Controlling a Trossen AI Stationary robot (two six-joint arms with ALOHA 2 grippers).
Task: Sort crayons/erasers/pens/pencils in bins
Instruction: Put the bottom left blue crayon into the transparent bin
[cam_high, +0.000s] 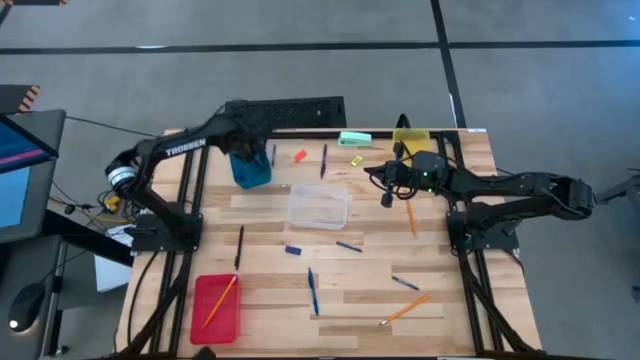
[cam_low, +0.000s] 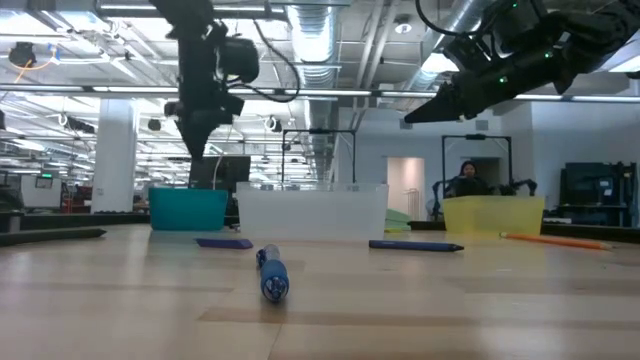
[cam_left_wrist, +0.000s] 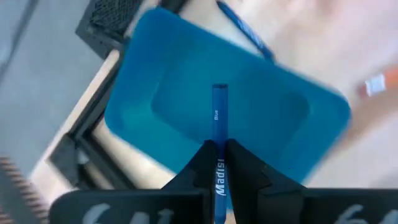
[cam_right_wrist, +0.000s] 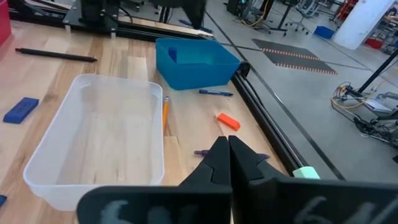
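So the left claw (cam_left_wrist: 217, 163) is hanging right over the blue bin (cam_high: 250, 168) at the far left of the surface (cam_high: 340, 300), pinching a blue pen (cam_left_wrist: 217, 118) that's lying nearly level above it; the bin under it has a small dark blue thing in it, and I'd guess this pen is about to go in too. The right claw (cam_right_wrist: 229, 163) is sitting closed with nothing in it, up in the air between the clear bin (cam_high: 319, 207) and the yellow bin (cam_high: 409, 140); seems like it's just waiting.

Progress-wise it's early days, I'd say. The red bin (cam_high: 216, 306) near the front left is holding one pencil (cam_high: 220, 301); the clear bin is looking empty; can't really tell what's in the yellow one.

Still lying loose: a pencil (cam_high: 411, 217) just under the right arm; another one (cam_high: 406, 309) near the front; a few blue pens around the middle and front (cam_high: 313, 291); a dark stick (cam_high: 239, 246) on the left; an orange-red eraser (cam_high: 300, 155) and a tiny yellow one (cam_high: 356, 159) near the back; a small blue eraser (cam_high: 292, 250) in front of the clear bin. So most of the sorting is still waiting to be done.
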